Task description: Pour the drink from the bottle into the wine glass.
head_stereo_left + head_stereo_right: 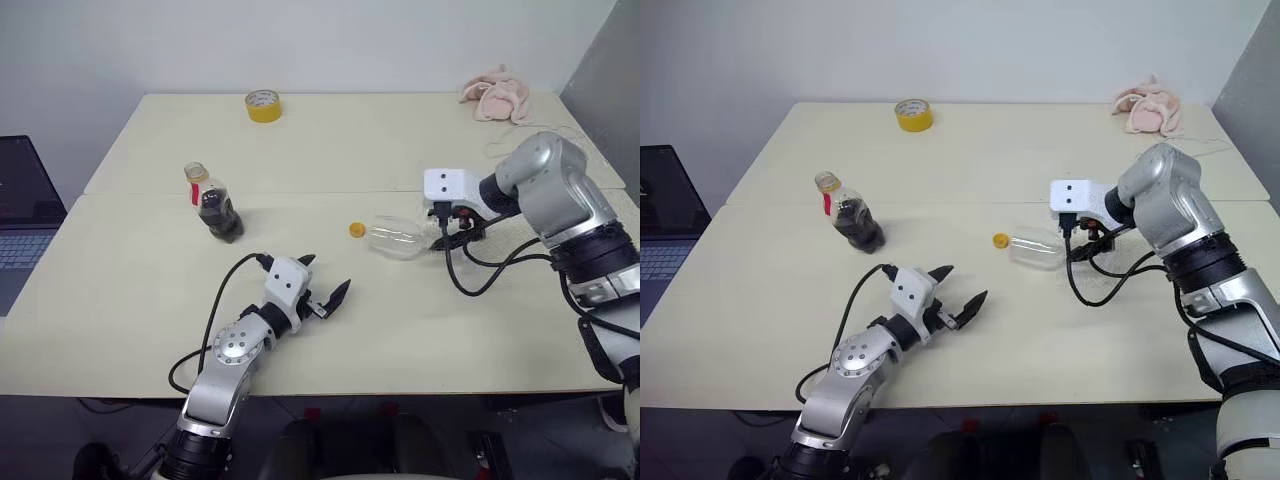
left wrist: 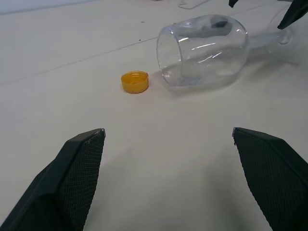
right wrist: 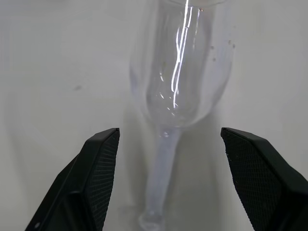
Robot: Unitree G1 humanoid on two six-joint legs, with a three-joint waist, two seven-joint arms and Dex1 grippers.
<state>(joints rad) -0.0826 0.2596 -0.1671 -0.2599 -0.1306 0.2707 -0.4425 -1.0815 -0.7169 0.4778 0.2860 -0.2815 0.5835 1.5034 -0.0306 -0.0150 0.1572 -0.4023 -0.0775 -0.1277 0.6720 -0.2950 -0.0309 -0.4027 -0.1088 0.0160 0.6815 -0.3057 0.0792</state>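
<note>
On the worktop [image 1: 140, 290], right of centre, the wine glass [image 1: 398, 238] lies on its side and empty; righting it comes before any pouring. Long axis runs roughly left-right across the worktop: rim and open mouth point toward the robot's left, stem and foot toward the right, under the right claw [image 1: 452, 226]. Right wrist view confirms this: stem [image 3: 161, 178] runs up between the two black fingers to the bowl, so the glass lies straight ahead of that claw and along its line of sight, with the fingers set well apart on either side of the stem, touching nothing I can see. Right arm is clearly the nearer one (it hangs directly over the stem end).

Left claw [image 1: 325, 296] sits low over the near middle of the worktop, fingers spread wide and holding nothing, facing the glass mouth from a short way off. Yellow cap [image 1: 357, 230] lies loose just beside the rim, on its left.

Bottle [image 1: 212, 204] stands on the left half, uncapped, dark drink [image 1: 220, 218] in its lower body, slightly tilted in appearance, well apart from both claws; left arm is the nearer to it.

Judgement: next move turns on closing around the stem crosswise and swinging the foot downward
</note>
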